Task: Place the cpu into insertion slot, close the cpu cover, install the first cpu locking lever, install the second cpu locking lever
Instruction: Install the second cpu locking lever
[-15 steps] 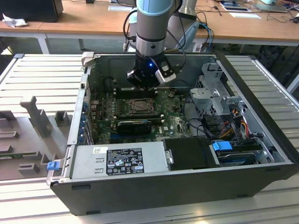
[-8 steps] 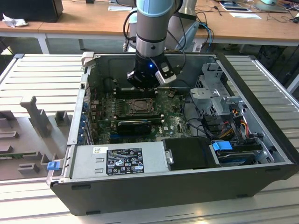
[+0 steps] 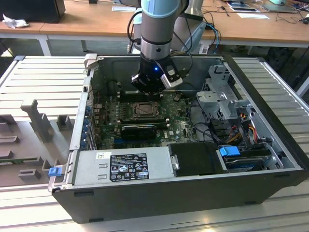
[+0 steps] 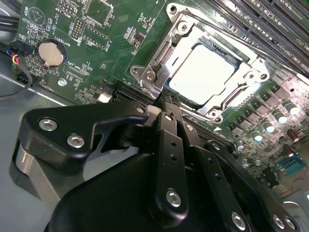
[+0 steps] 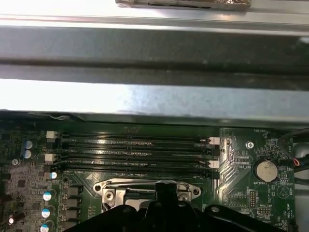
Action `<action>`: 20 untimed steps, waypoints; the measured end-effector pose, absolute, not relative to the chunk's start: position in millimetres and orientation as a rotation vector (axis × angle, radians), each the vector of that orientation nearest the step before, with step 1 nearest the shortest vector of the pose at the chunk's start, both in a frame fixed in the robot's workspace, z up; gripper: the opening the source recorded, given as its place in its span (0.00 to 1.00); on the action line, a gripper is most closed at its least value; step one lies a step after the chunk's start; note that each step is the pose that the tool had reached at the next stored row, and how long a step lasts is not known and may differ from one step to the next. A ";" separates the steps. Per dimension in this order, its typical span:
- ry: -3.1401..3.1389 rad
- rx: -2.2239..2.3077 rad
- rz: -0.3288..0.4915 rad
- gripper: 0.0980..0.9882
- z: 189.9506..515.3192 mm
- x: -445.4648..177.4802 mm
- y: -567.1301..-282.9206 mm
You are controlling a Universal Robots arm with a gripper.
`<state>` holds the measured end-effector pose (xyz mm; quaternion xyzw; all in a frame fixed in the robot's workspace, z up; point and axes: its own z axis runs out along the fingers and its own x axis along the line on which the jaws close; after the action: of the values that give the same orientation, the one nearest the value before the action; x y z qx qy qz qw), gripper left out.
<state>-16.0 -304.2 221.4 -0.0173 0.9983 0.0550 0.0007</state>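
Fingers: in the second wrist view we see the gripper (image 4: pixel 166 104) with its black fingers (image 4: pixel 170 126) drawn together to a narrow tip, nothing between them, at the near edge of the socket frame.
Cpu: we see the cpu (image 4: pixel 205 73) lying flat and square inside the insertion slot (image 4: pixel 231 57), its pale top showing through the window; we judge the placing done.
Cpu cover: the cpu cover (image 4: pixel 161 60) lies down over the chip's edges, so we judge it closed.
Levers: we cannot tell whether either locking lever is latched; the tip sits by the frame's near side, so we judge the lever work to be in hand.
Memory slots: beyond the socket run the long black memory slots (image 5: pixel 130 150).
Case: in the exterior view the arm reaches down into the open computer case (image 3: pixel 270 96), the gripper (image 3: pixel 147 92) just above the socket.
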 end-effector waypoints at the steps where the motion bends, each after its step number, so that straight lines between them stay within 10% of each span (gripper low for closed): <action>1: 3.135 -0.054 0.173 0.01 222.7 -15.9 -304.1; 20: 3.135 -0.054 0.173 0.01 228.2 -15.8 -315.7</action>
<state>-15.8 -315.7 228.2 -0.0173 0.9983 0.0551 0.0008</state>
